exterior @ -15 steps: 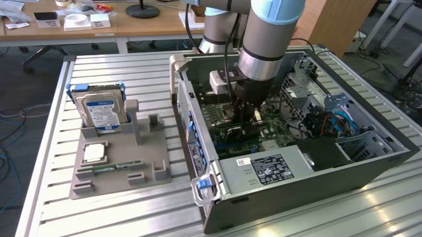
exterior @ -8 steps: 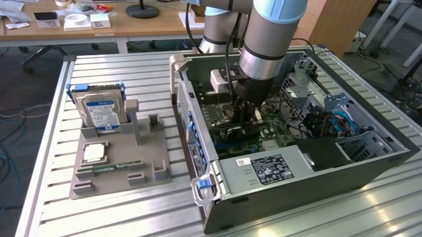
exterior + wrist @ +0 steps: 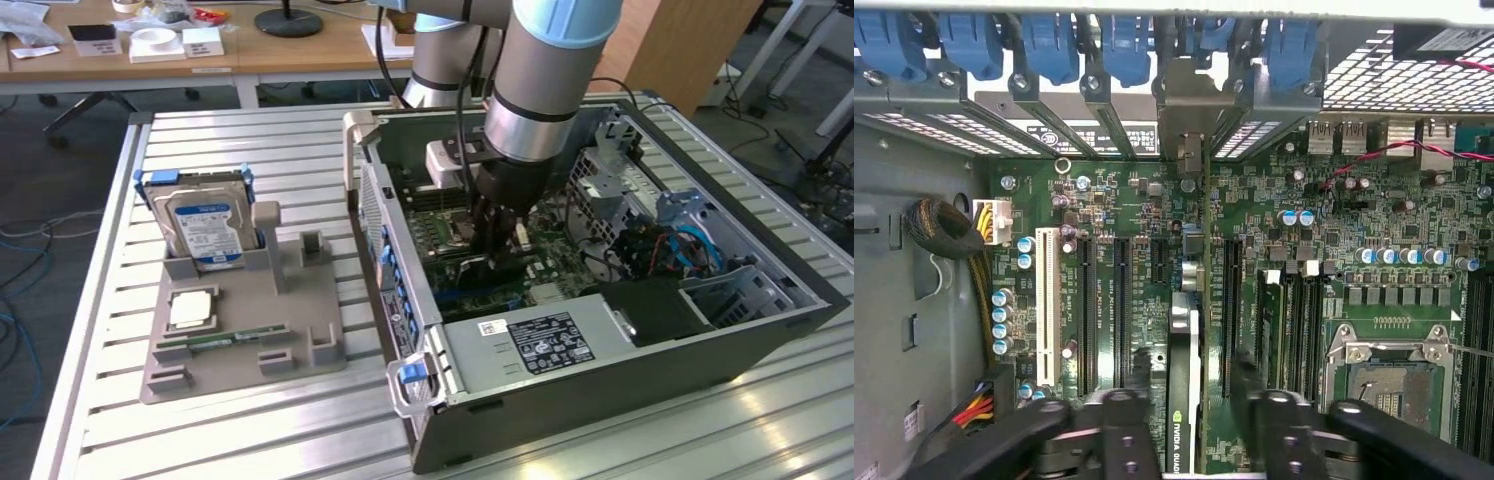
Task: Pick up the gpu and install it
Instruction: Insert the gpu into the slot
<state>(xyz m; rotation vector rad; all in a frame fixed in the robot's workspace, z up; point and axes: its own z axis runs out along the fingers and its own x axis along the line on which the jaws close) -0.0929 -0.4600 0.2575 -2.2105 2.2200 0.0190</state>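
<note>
Slatted metal table (image 3: 267, 420), open computer case (image 3: 747, 330), gpu (image 3: 1184, 400) inside

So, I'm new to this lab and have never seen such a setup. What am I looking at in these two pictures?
The exterior view shows a robot arm reaching down into an open computer case lying on a slatted metal table. Beside the case, on the exterior view's left, a grey holder carries a hard drive and a memory stick. The other picture comes from a camera on the arm's wrist, looking at the motherboard. There the gripper has its black fingers on either side of the gpu, a thin card standing on edge over the slots, its metal bracket at the case's rear openings.
</note>
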